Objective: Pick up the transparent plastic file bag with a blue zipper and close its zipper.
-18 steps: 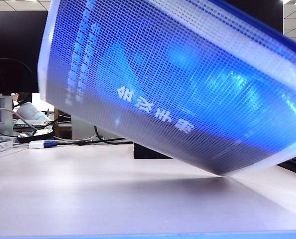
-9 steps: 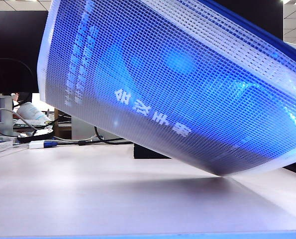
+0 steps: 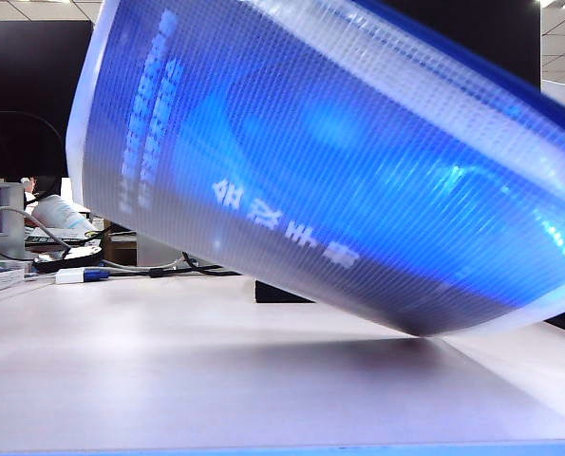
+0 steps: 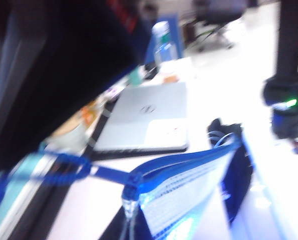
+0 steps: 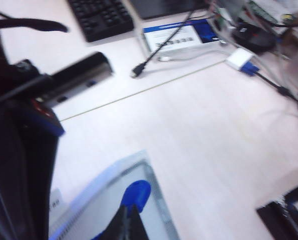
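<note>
Cables and a white plug (image 3: 70,275) sit far left on the table (image 3: 216,380). File bag (image 3: 339,180) hangs tilted above it, filling the exterior view, lower corner near the tabletop. Left gripper: jaw tips visible low in its wrist view, pressed together; bag's blue zipper (image 4: 189,164) runs past a closed laptop (image 4: 146,117). Right gripper (image 5: 128,217) pinches shut on the zipper's blue pull tab (image 5: 135,195).

Translucent, grid-textured glossy plastic file bag (image 3: 339,171); pale matt wood-look table (image 3: 216,380); smooth grey laptop lid (image 4: 149,115).
</note>
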Action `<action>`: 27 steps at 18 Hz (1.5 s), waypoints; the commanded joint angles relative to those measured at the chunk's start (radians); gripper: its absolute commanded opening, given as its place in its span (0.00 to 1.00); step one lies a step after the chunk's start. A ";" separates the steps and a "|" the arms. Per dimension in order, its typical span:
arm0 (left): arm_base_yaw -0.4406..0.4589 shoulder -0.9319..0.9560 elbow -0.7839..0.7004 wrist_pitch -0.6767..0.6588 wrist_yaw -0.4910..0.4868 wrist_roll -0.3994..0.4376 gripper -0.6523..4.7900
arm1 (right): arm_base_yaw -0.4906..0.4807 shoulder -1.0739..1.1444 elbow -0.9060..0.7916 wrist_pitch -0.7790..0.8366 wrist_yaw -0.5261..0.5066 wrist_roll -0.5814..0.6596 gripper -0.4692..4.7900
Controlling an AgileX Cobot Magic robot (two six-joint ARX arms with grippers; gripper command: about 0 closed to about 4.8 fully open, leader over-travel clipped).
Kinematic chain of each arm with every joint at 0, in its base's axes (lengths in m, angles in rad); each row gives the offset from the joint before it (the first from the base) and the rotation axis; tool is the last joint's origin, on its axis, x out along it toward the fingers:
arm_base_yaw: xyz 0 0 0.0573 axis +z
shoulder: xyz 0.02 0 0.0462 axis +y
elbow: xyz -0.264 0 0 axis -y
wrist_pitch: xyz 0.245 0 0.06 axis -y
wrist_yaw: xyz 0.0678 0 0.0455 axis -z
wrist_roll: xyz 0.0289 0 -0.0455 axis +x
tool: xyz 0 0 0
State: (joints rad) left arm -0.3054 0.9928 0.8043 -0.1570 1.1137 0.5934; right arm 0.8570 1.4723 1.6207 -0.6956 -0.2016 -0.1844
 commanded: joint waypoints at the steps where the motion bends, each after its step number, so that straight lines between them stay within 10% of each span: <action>1: 0.000 -0.002 0.001 0.001 -0.187 0.001 0.11 | -0.004 -0.050 0.005 0.003 0.033 -0.003 0.09; 10: 0.000 0.000 0.001 0.137 -0.314 -0.056 0.11 | -0.004 -0.118 -0.032 -0.239 0.147 -0.003 0.09; 18: 0.076 0.000 0.001 0.077 -0.539 -0.047 0.11 | -0.042 -0.133 -0.073 -0.569 0.591 0.111 0.09; 23: 0.263 0.000 0.001 -0.003 -0.545 -0.051 0.11 | -0.214 -0.152 -0.078 -0.610 0.602 0.154 0.09; 27: 0.298 0.000 0.001 -0.016 -0.330 -0.052 0.11 | -0.261 -0.152 -0.078 -0.500 0.400 0.154 0.09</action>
State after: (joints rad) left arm -0.0067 0.9947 0.8040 -0.1837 0.7609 0.5449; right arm 0.5938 1.3254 1.5394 -1.2484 0.2539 -0.0334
